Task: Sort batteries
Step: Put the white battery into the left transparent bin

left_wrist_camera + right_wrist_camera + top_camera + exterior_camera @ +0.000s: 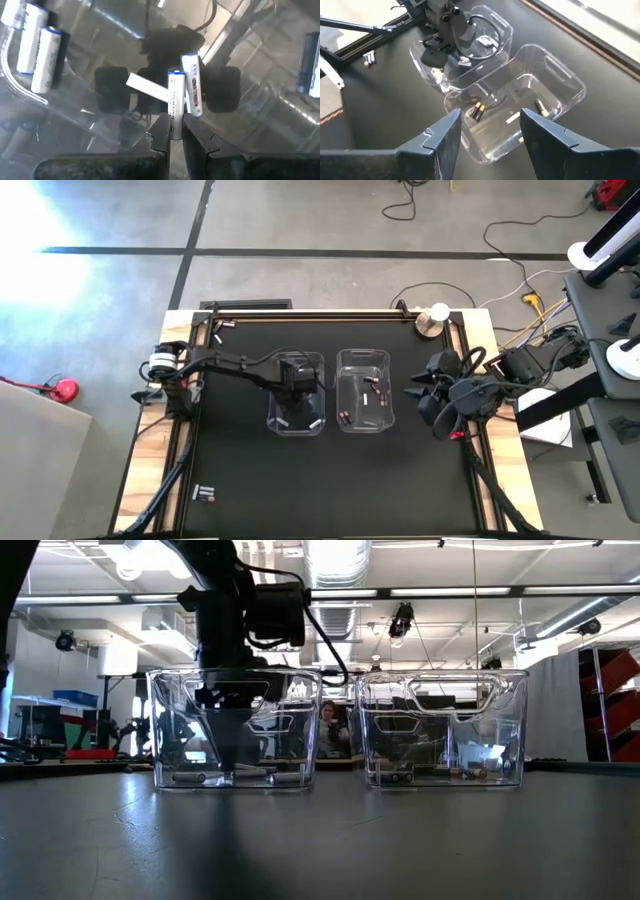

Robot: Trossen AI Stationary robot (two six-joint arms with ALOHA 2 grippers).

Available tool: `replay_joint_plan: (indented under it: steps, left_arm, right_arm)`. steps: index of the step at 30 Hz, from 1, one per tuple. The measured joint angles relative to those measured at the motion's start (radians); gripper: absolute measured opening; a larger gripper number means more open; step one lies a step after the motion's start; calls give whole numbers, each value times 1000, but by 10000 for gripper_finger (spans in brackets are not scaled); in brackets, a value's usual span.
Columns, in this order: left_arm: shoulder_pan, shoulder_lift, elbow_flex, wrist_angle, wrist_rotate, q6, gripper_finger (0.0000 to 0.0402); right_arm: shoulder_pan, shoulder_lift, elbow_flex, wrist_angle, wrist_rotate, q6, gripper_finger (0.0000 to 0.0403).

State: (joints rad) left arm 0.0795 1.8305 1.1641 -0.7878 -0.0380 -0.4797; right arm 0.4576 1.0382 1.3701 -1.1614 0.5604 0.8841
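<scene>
Around us is a workshop with a grey concrete floor crossed by dark tape lines, cables trailing across it, and in the low view a person (328, 725) far off behind the bins. The black surface (330, 480) sits in a wooden frame and carries two clear bins side by side at its middle.

We see the left hand (296, 383) lowered inside the left bin (297, 392), its fingers (159, 137) pressed together on a white battery (174, 102) that lies flat between them. The arm and its camera block most of that bin from above; in the low view the dark wrist fills the bin's upper half. More white batteries lie on the bin floor: three (35, 42) side by side at one corner, another (191, 85) just behind the pinched one, and one (312, 65) at the far edge.

The right bin (364, 390) holds a few dark batteries with copper ends (477, 111), two of them side by side, and a flat white label among them.

The right hand (414, 394) hangs just beside the right bin's outer wall, its fingers spread with nothing between them.

A few loose batteries (204, 495) rest near the surface's front left corner, and a couple more (221, 328) near the back left corner. A roll of tape (430, 323) and a white round object (438, 311) lie at the back right corner.
</scene>
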Motion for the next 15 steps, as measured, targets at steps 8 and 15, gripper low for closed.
replay_joint_plan:
  steps: [8, 15]
  left_arm:
    - [4, 25, 2, -34, -7, 1, 13]
    - [4, 41, 16, -59, -5, 9, 13]
  right_arm:
    - [0, 6, -1, 0, -19, 6, 194]
    - [0, 17, -1, 0, -40, 45, 194]
